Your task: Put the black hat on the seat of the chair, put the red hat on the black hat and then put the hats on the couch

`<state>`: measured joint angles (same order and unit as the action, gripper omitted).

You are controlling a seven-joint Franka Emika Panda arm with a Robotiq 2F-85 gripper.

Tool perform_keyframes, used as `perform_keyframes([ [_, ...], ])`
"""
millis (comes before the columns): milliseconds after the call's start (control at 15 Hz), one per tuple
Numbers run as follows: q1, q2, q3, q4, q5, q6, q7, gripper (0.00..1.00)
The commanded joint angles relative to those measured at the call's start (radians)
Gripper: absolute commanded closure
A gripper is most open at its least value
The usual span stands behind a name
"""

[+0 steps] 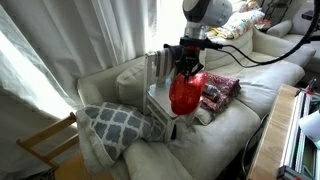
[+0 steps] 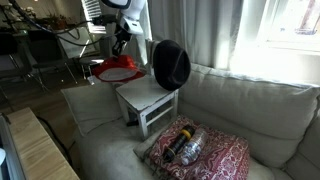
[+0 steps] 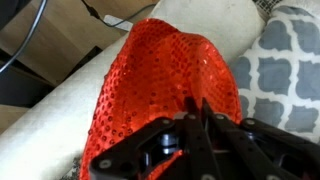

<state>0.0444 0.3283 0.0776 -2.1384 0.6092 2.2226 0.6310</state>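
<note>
An exterior view stands high and back, looking down over the large cream-white upholstered couch [image 1: 225, 135] toward a pale curtain [image 1: 60, 50], the grey-and-white lattice-patterned cushion [image 1: 120, 125] nearest to it. An exterior view set lower and closer faces along the couch [image 2: 245, 105] from the other end, a red patterned cloth [image 2: 205, 150] in its foreground and a bright window [image 2: 290, 25] behind; both exterior views share the small white slatted chair [image 1: 158, 70] [image 2: 145, 97] and the bright red domed hat [image 1: 185, 92] [image 2: 117, 68]. The wrist view looks down past the pincer [image 3: 198, 112] from very close, filled by that hat [image 3: 165, 70], with the cushion [image 3: 285, 60] at its edge.
</note>
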Motion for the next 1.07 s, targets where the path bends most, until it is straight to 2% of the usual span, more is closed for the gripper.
perform_keyframes([
  [0, 0.011, 0.059, -0.001, -0.042, 0.113, 0.200, -0.084, 0.98],
  [200, 0.010, 0.121, 0.015, -0.048, 0.235, 0.381, -0.150, 0.98],
  [333, 0.016, 0.156, 0.021, -0.041, 0.287, 0.453, -0.176, 0.98],
  [400, 0.018, 0.167, 0.024, -0.038, 0.302, 0.465, -0.187, 0.75],
  [600, 0.053, 0.175, -0.004, -0.048, 0.263, 0.477, -0.139, 0.55],
  [800, 0.084, 0.152, -0.030, -0.059, 0.215, 0.441, -0.078, 0.32],
  [1000, 0.134, 0.112, -0.082, -0.082, 0.111, 0.428, 0.025, 0.11],
])
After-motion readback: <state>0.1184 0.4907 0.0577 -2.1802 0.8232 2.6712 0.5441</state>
